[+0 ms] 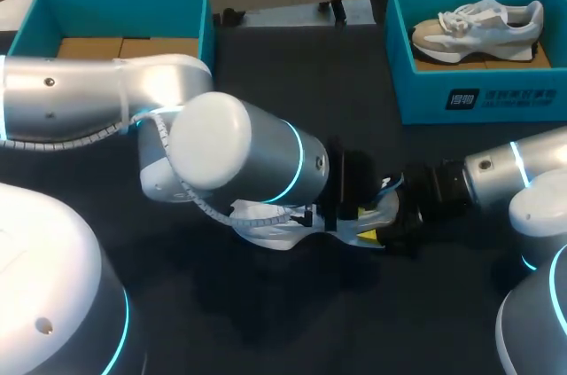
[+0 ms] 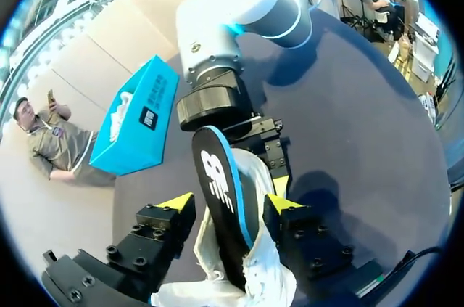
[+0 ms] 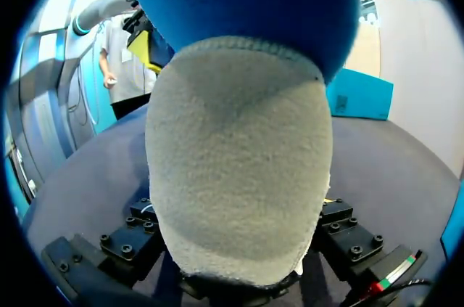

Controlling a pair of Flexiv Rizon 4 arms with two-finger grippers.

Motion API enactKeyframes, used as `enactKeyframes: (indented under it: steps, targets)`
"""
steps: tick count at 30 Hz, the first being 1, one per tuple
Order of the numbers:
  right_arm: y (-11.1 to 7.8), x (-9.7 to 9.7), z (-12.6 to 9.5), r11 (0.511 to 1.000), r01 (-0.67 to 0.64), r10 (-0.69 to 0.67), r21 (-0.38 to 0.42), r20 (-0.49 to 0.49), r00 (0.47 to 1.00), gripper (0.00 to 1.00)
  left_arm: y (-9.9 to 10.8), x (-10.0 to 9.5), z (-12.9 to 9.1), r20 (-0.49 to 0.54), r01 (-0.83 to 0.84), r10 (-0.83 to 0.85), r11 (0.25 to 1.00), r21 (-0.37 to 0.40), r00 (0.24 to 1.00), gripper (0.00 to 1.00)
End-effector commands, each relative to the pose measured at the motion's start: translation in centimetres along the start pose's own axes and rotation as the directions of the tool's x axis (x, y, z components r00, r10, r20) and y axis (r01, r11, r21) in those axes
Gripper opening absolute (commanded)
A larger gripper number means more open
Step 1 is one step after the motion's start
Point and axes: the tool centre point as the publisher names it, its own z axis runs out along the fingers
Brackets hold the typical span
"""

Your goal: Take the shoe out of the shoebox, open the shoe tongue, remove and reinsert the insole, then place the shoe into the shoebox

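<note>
A white shoe [image 1: 266, 226] lies on the dark table under my left arm; in the left wrist view the shoe [image 2: 270, 278] sits below the fingers. Its insole [image 2: 217, 176], black with a blue edge, rises out of it on edge. My left gripper [image 2: 228, 205] stands open astride the insole, a thin gap showing on one side. Across from it my right gripper [image 2: 250, 136] holds the shoe by its heel, fingers spread wide. The right wrist view is filled by the grey heel of the shoe [image 3: 239, 162], which hides the fingertips. In the head view the two grippers, left [image 1: 350, 207] and right [image 1: 399, 215], meet mid-table.
A teal shoebox [image 1: 496, 102] at the back right holds a second pale shoe [image 1: 478, 25]. Another teal box [image 1: 209, 25] at the back left shows only cardboard inside. Bare dark table lies between the boxes and along the front.
</note>
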Motion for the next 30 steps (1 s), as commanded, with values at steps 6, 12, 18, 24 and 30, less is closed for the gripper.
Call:
enactKeyframes:
  steps: [6, 12, 18, 24, 30]
  targets:
    - [-0.3, 0.0, 0.4, 1.000, 0.000, 0.000, 0.003, 0.002, 1.000, 0.00, 0.2, 0.1, 0.8, 0.032, 0.002, -0.002, 1.000, -0.002, 0.999, 0.62]
    - [-0.3, 0.0, 0.4, 1.000, 0.000, 0.000, 0.003, 0.002, 1.000, 0.00, 0.6, 0.4, 1.3, 0.066, -0.013, 0.012, 1.000, 0.008, 0.998, 0.54]
    - [-0.3, 0.0, 0.4, 1.000, 0.000, 0.000, 0.003, 0.002, 1.000, 0.00, 1.0, 0.3, 1.5, 0.103, -0.001, -0.001, 1.000, 0.010, 0.995, 0.49]
    - [-0.3, 0.0, 0.4, 1.000, 0.000, 0.000, 0.003, 0.002, 1.000, 0.00, 1.2, 0.1, 2.0, 0.140, 0.016, -0.016, 1.000, 0.006, 0.990, 0.49]
    - [-0.3, 0.0, 0.4, 1.000, 0.000, 0.000, 0.003, 0.002, 1.000, 0.00, 1.4, 0.2, 2.6, 0.146, 0.045, -0.045, 0.999, 0.001, 0.988, 0.48]
